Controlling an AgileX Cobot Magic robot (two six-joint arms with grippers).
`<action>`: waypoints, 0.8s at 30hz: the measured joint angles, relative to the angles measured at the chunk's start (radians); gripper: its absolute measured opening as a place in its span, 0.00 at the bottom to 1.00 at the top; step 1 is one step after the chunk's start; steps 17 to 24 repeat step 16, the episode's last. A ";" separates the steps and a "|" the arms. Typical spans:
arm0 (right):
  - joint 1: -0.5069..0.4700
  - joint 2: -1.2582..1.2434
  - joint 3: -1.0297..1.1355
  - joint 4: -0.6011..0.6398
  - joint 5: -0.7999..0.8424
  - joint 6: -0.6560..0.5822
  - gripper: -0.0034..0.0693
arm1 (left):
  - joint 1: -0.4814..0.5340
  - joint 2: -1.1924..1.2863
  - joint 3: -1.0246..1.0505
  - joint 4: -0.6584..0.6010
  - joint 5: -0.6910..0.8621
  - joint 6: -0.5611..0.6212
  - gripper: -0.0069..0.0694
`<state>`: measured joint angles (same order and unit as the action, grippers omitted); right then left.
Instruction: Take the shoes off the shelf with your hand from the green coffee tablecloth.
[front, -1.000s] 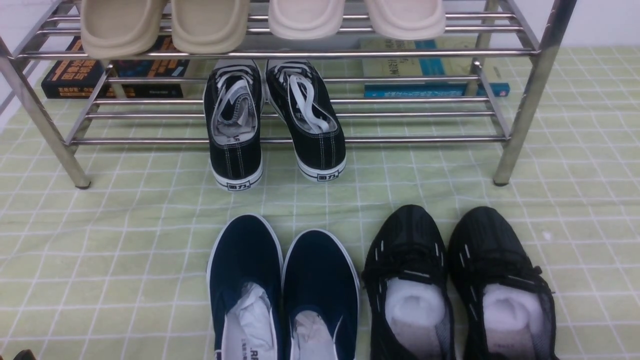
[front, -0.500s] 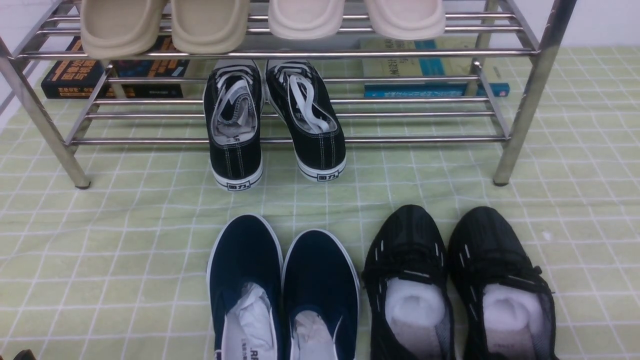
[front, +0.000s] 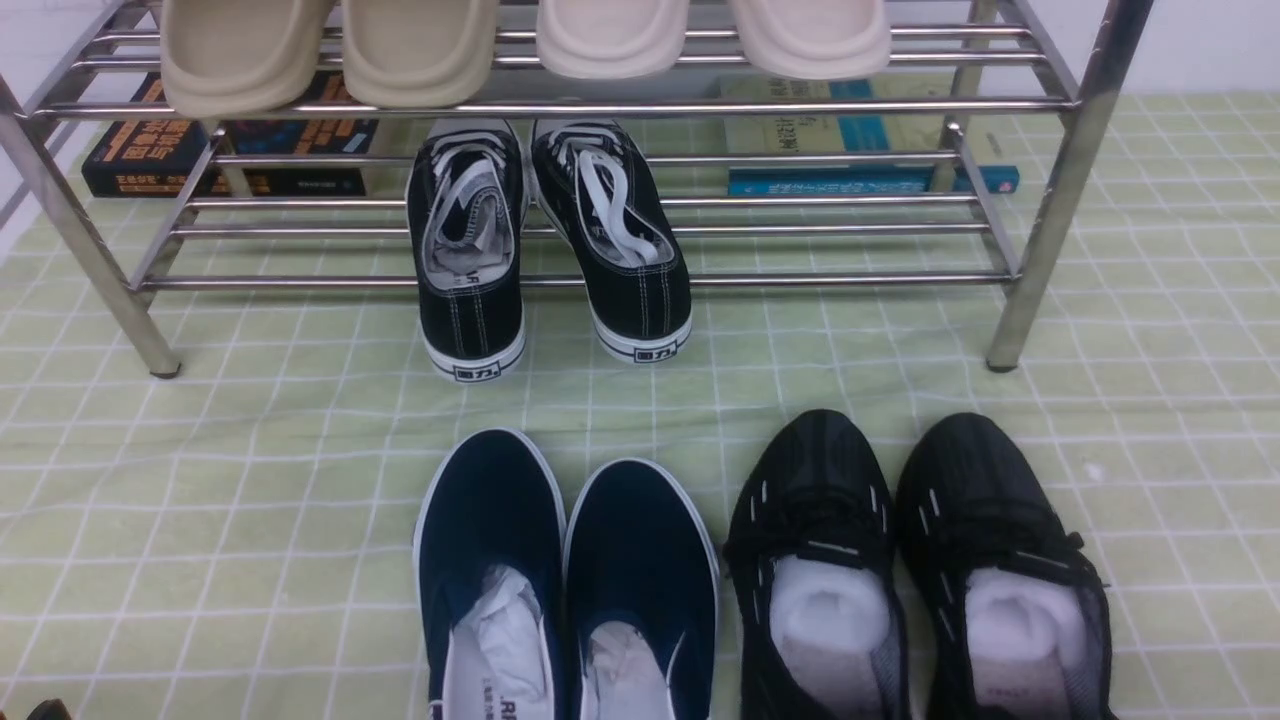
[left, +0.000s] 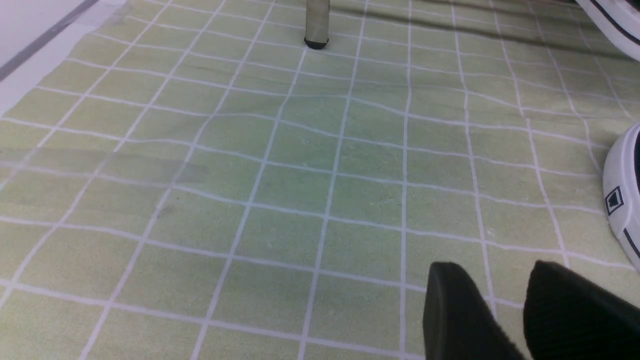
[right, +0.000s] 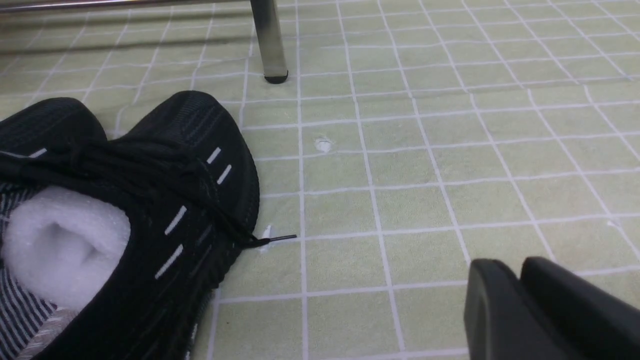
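Pair of all-black knit mesh sneakers (front: 915, 570) w/ white stuffing sits lower right of front frame on pale green grid cloth (front: 230, 480), below steel-tube shelf (front: 1060, 180). Right hand (right: 520, 295), slightly parted and holding nothing, hovers beside them. No legible writing on pair.

I'm seeing even, soft lighting on the green coffee tablecloth (front: 200, 480); the shelf (front: 560, 107) is glinting along its tubes and casting faint shadows, and both wrist views are blurring at their lower edges.
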<state>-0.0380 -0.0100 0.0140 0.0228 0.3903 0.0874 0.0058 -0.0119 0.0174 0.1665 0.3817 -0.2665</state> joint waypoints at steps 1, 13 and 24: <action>0.000 0.000 0.000 0.000 0.000 0.000 0.18 | 0.000 0.000 0.000 0.000 0.000 0.000 0.41; 0.000 0.000 0.000 0.000 0.000 0.000 0.20 | 0.000 0.000 0.000 0.000 0.000 0.000 0.41; 0.000 0.000 0.000 0.000 0.000 0.000 0.20 | 0.000 0.000 0.000 0.000 0.000 0.000 0.41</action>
